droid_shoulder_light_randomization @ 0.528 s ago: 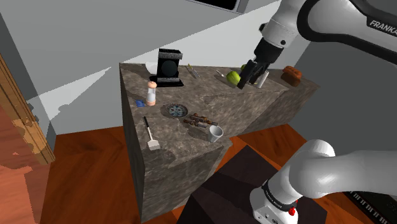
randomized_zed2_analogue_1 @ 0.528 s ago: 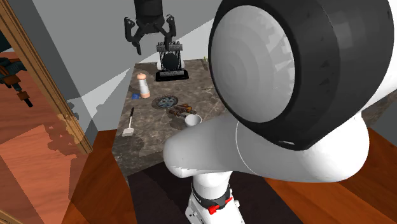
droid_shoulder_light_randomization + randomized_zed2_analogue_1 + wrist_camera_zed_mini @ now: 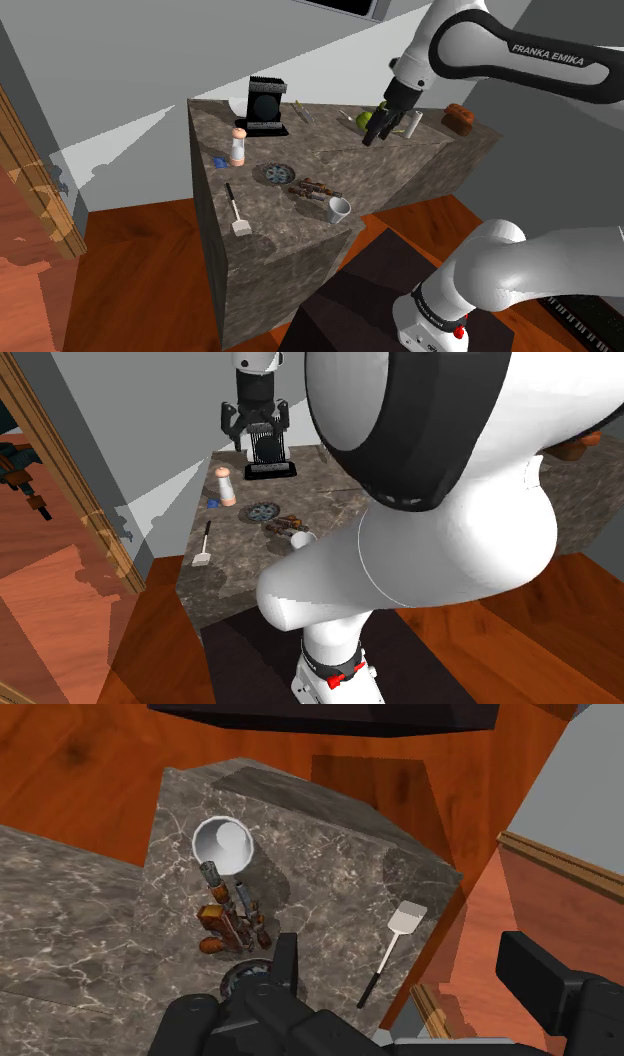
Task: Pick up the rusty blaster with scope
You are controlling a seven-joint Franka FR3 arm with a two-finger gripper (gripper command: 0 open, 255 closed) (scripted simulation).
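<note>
On dark marbled stone counter (image 3: 285, 225), touching white cup (image 3: 340, 208): rusty brown blaster with scope (image 3: 313, 189) lies flat | black pincer (image 3: 378, 133) open, empty, raised above counter, well apart from blaster

The white Franka arm (image 3: 505, 55) stood up from its base (image 3: 437, 312) at the shoulder view's lower right, arched over at the elbow and stretched toward that view's left. Its wrist tipped downward, and the black gripper (image 3: 381, 132) hung in the air, pointing down. Its two fingers (image 3: 288, 962) were spread wide apart.
</note>
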